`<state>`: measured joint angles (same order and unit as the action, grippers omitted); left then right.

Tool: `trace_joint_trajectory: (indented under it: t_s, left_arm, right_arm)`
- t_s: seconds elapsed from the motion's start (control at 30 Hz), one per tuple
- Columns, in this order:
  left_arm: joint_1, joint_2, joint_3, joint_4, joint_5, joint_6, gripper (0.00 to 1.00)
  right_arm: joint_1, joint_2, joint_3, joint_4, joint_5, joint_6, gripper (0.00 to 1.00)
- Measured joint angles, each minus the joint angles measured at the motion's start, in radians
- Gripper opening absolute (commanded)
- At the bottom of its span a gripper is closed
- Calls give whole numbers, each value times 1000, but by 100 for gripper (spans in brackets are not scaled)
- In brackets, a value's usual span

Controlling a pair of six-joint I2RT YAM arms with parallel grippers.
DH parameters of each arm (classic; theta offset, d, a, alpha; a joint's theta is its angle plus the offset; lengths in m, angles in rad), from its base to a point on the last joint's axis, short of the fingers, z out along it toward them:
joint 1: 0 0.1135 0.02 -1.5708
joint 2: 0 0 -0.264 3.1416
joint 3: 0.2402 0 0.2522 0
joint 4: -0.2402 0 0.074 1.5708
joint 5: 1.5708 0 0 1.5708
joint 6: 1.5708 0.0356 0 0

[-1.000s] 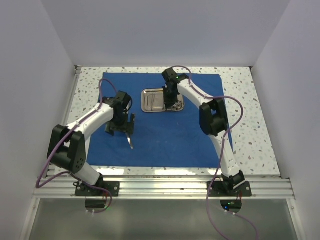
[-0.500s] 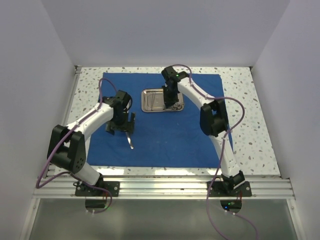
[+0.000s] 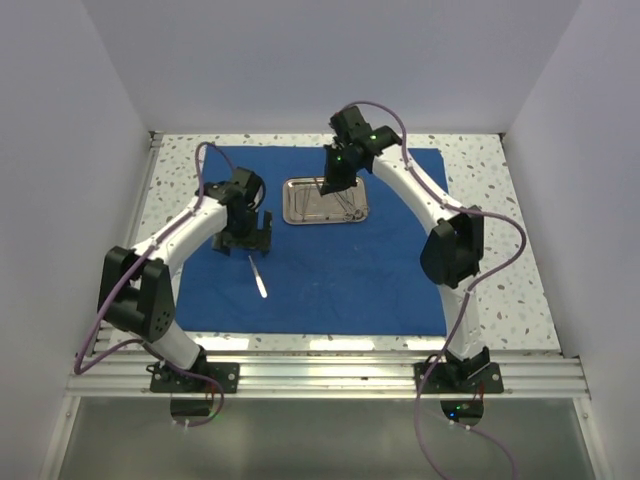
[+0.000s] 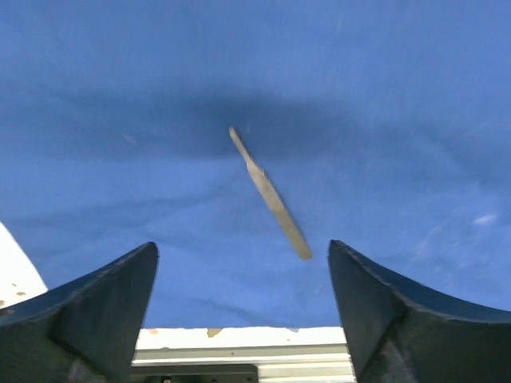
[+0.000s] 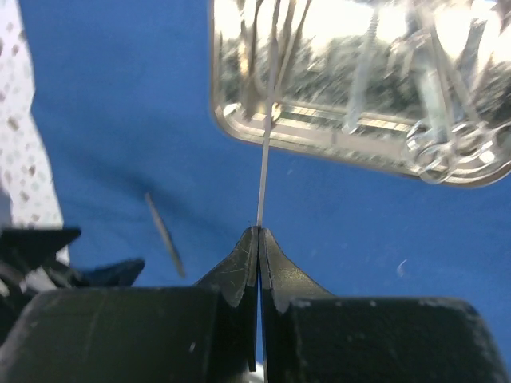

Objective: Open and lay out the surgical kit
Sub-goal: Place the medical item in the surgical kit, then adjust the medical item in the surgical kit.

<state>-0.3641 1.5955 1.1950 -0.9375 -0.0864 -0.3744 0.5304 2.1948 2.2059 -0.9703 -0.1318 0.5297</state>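
Now the blue cloth (image 3: 330,290) lies open and flat on the speckled surface (image 3: 500,170), so the unwrapping looks done and the job seems to be at the laying-out part. The steel tray (image 3: 305,200) sits on the far half of the cloth, near the middle, with thin tools inside it. One flat silver tool (image 4: 267,195) lies alone on the cloth, on the left side and nearer the arms, well apart from the tray. It lies at a slant and nothing touches it. The left fingers (image 4: 88,311) are spread wide and hang just above it with nothing between them. I think they are open like that because this tool is in its place and needs no holding. The right fingers (image 5: 239,275) are pressed tight together, pinching the end of a thin silver tool (image 5: 264,175). That tool sticks straight out from the tips, and its far end shows over the tray's rim; I cannot tell if it touches. In the top view the right arm reaches over the tray, likely so the thin tool can come clear of the rim without dragging. More tools, some with ring handles (image 5: 431,152), sit in the tray, so a good deal remains to do. The thin tool looks small and slippery, so a tight pinch makes sense; a loose one could let it turn or drop. A good spot for it would be bare cloth beside the flat tool, not on top of it.
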Motion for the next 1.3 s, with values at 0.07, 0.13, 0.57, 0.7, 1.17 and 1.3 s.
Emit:
trace_joint_trajectory:
  t_s: [0.07, 0.13, 0.57, 0.7, 1.17, 1.3]
  left_arm:
    - [10, 15, 60, -5, -11, -2, 100]
    - [27, 30, 127, -3, -18, -8, 100]
    - [178, 62, 397, 8, -36, -27, 100]
    - [179, 62, 377, 17, -25, -27, 99]
    - [180, 40, 203, 87, 121, -25, 97]
    - [180, 29, 203, 87, 124, -26, 96]
  right_arm:
    - [20, -44, -48, 14, -23, 11, 0]
    - [53, -78, -100, 31, -42, 19, 0]
    - [340, -118, -283, 124, -194, 60, 0]
    - [332, -68, -222, 111, -229, 53, 0]
    - [288, -16, -281, -100, 84, -26, 0]
    - [285, -15, -352, -118, 116, -44, 0]
